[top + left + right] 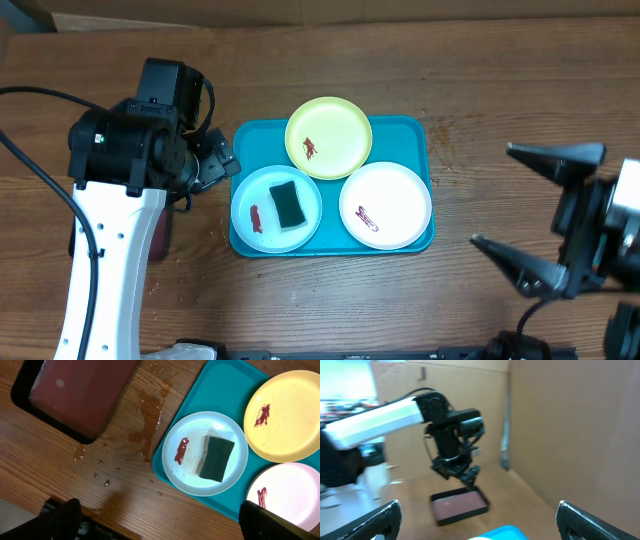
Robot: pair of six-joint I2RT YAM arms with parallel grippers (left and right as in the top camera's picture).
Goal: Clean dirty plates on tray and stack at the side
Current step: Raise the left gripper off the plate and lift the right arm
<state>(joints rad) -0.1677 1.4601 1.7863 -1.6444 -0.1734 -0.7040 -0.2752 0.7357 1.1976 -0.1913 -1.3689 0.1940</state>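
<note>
The teal tray (410,130) lies mid-table with three plates on it. At the back is the yellow-green plate (328,137), at the front right the white plate (386,205), at the front left the light blue plate (262,190); each has a red-brown smear. On the blue plate lies a dark green sponge (288,204), also seen in the left wrist view (217,457). My left gripper (218,160) hangs open just left of the tray, nothing between its fingers (65,517). Well right of the tray, my right gripper (492,196) stands open and empty.
A dark maroon black-rimmed tray (75,395) sits left of the teal tray, mostly hidden under the left arm in the overhead view. Water drops and a wet patch (145,425) mark the wood between the two trays. Cardboard walls (570,425) stand behind the table.
</note>
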